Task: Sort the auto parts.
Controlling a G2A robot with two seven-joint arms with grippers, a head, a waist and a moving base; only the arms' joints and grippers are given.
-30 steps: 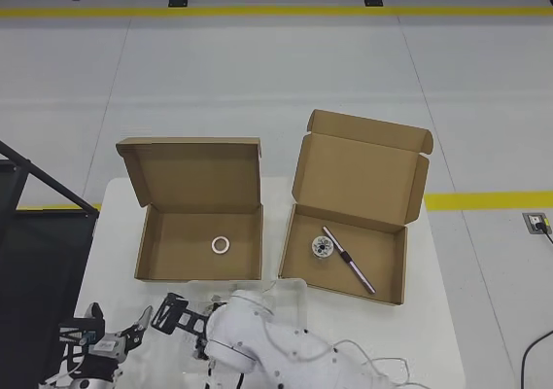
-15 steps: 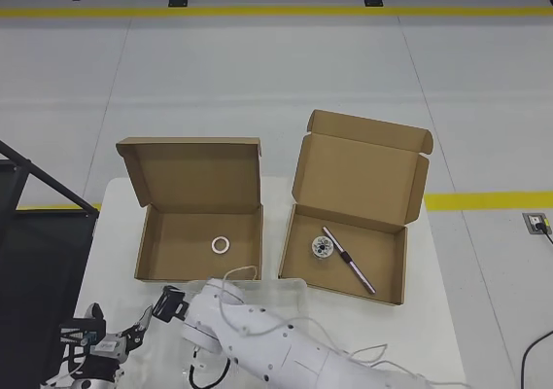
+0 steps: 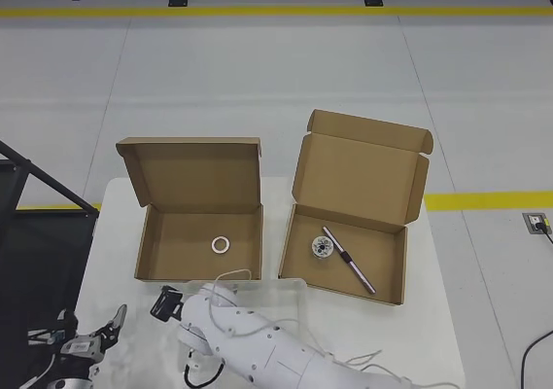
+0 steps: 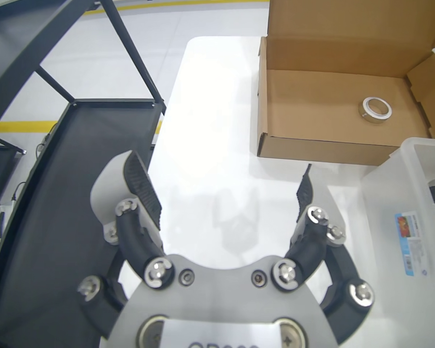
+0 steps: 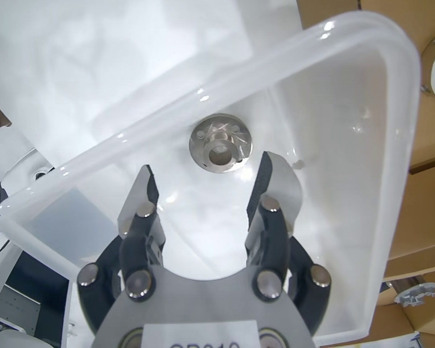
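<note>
The right claw [image 5: 206,172] hangs inside the clear bin [image 5: 395,37], jaws spread and nothing between them. Its tips are just short of a flanged metal hub [image 5: 219,144], which lies flat on the bin floor close to one wall. This reads as the reach-in stage of a pick, with the hub as the next part to sort. The next move, as I judge it, calls for a small advance so the pads straddle the hub's raised collar or its rim, then a close. The wall just behind the part leaves little room on that side, and a smooth disc on slick plastic could skate away if one pad touches first. The left claw [image 4: 219,170] is also wide open and empty, held above bare bench [image 4: 210,110] near its edge, apart from the bin and beside a black rack [image 4: 40,182]. Beyond the bin stand two open cardboard boxes. The left box [image 3: 174,248] holds a single ring [image 3: 222,244]; the right box [image 3: 383,248] holds a small wheel-like part [image 3: 323,247] and a thin rod [image 3: 348,260]. Which box suits the hub is a guess — perhaps the right one — and either box's near wall must be cleared on the way over.
</note>
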